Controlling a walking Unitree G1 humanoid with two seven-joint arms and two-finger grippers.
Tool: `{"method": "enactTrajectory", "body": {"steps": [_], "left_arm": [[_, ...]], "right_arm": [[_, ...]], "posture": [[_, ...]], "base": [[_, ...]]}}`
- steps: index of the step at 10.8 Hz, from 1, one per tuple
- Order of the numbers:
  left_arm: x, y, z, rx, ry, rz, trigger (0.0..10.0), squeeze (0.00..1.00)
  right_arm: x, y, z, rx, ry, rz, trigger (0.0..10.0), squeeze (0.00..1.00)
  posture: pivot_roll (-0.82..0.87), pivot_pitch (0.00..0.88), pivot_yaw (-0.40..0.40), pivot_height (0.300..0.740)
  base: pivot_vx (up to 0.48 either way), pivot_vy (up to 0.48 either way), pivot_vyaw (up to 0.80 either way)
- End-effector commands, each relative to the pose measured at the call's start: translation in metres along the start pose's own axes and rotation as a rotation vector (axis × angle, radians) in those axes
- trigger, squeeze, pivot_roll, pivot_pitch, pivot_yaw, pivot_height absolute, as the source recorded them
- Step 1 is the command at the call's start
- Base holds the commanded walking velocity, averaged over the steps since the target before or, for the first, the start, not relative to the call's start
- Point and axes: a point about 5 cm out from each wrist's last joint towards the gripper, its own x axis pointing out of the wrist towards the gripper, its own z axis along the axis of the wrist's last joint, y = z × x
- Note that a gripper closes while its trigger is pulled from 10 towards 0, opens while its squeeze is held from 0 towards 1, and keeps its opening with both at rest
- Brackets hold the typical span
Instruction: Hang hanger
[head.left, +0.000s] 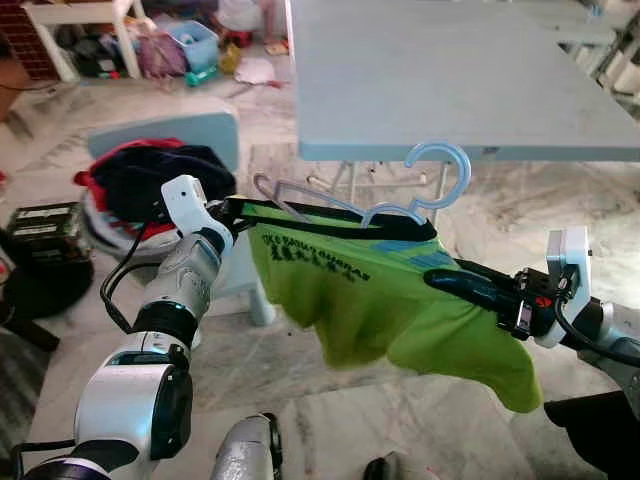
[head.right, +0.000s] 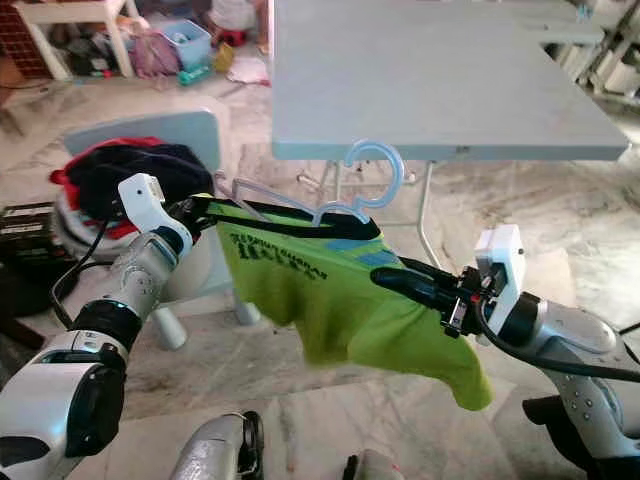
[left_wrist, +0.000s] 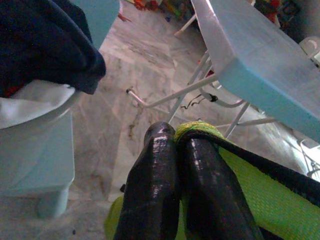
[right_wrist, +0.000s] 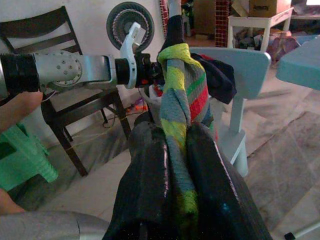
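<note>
Both grippers, left (head.left: 232, 208) and right (head.left: 440, 278), have fingers clamped on the limp, light shirt (head.left: 370, 300); the stiff hanger (head.left: 400, 195) looks better gripped by its hook.

Pale blue worktop (head.left: 440, 70) stood ahead on thin white legs (head.left: 352, 182), its near edge facing the camera. Floor (head.left: 300, 360) was marbled grey-white tile. To the left stood a light blue chair (head.left: 190, 130) with dark navy and red clothes (head.left: 150, 172) heaped on its seat over a white item. A black box (head.left: 45, 228) lay on the floor left of the chair. Far left corner held a white shelf unit (head.left: 85, 20) with clutter, bags and a blue tub (head.left: 195, 42) beside it. Right wrist view showed a dark wooden chair (right_wrist: 75, 110), a green stool (right_wrist: 22, 160) and a round fan (right_wrist: 122, 20) against the wall.
</note>
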Motion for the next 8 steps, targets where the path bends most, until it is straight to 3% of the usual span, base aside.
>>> {"method": "enactTrajectory", "body": {"steps": [1, 8], "left_arm": [[-0.0347, 0.1025, 0.0423, -0.026, -0.138, 0.410, 1.4, 0.00], [-0.0347, 0.1025, 0.0423, -0.026, -0.138, 0.410, 1.4, 0.00]], "right_arm": [[-0.0398, -0.0112, 0.0445, -0.167, -0.120, -0.083, 10.0, 0.00], [-0.0398, -0.0112, 0.0445, -0.167, -0.120, -0.083, 10.0, 0.00]], "posture": [[-0.08, 0.262, -0.057, 0.740], [-0.08, 0.262, -0.057, 0.740]], "base": [[0.000, 0.000, 0.00], [0.000, 0.000, 0.00]]}}
